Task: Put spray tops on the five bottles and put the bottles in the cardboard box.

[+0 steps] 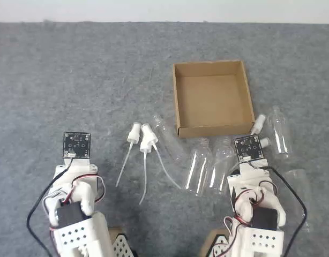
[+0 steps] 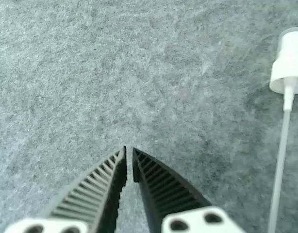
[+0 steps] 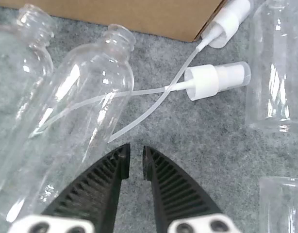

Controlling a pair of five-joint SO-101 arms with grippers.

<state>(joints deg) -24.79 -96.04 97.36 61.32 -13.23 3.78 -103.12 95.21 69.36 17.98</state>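
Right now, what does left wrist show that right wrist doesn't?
Left wrist only: one spray top with its tube, lying apart from the left hand.
Right wrist only: several bottles lying uncapped, two spray tops with tubes crossing, a wall of the box, and the right hand.
Both: the grey mat, and each arm's own hand holding nothing.
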